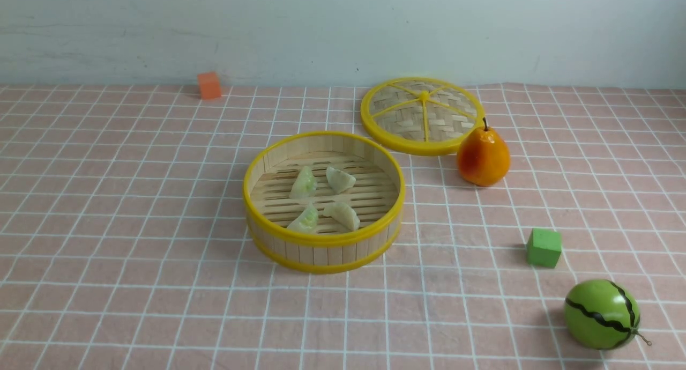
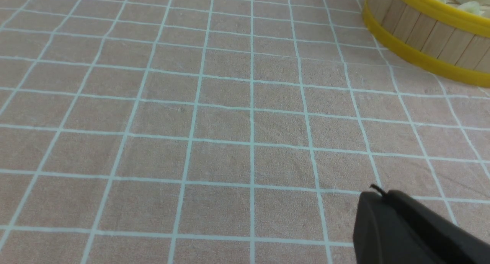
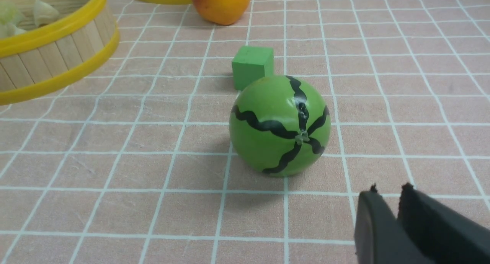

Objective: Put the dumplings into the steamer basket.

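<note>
The four dumplings, small pleated crescents, two translucent pale green and two cream-white, all lie on the slatted floor of the steamer basket, a round shallow tub of upright bamboo slats bound by glossy yellow rims at top and bottom. It stands near the middle of the counter, which is covered by a soft pink cloth ruled with thin white grid lines. Behind and to the right, the flat woven lid with yellow rim and spokes lies close to the basket without touching it, and a smooth orange-yellow pear stands upright against the lid's near right edge. Further right and nearer, a matte green cube sits alone, with a shiny green toy watermelon striped in wavy black just beyond it toward the counter's near right corner. A small orange cube rests far back on the left by the pale wall. The left gripper hangs over bare cloth left of the basket, its dark fingers pressed together and holding nothing. The right gripper hovers just short of the watermelon, fingers parted by a narrow slit, touching nothing. The counter's left half and front centre lie open.
</note>
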Robot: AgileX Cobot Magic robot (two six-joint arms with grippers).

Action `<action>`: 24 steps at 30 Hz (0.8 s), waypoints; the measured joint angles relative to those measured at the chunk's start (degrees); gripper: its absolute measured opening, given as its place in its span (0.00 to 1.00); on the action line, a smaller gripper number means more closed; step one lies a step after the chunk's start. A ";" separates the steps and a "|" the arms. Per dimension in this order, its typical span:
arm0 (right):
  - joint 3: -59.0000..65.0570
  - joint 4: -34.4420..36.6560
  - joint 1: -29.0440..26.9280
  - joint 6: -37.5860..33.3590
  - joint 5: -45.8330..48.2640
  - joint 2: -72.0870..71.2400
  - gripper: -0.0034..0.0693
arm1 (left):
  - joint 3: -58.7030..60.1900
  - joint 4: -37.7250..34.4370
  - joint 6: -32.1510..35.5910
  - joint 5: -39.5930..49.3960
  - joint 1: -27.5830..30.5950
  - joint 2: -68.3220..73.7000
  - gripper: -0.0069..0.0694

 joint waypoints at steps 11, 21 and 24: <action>0.00 -0.05 0.00 0.00 0.00 0.00 0.21 | 0.00 0.00 0.00 0.00 0.00 0.00 0.07; 0.00 -0.05 0.00 0.00 0.00 0.00 0.21 | 0.00 0.00 0.00 0.00 0.00 0.00 0.07; 0.00 -0.05 0.00 0.00 0.00 0.00 0.22 | 0.00 0.00 0.00 0.00 0.00 0.00 0.07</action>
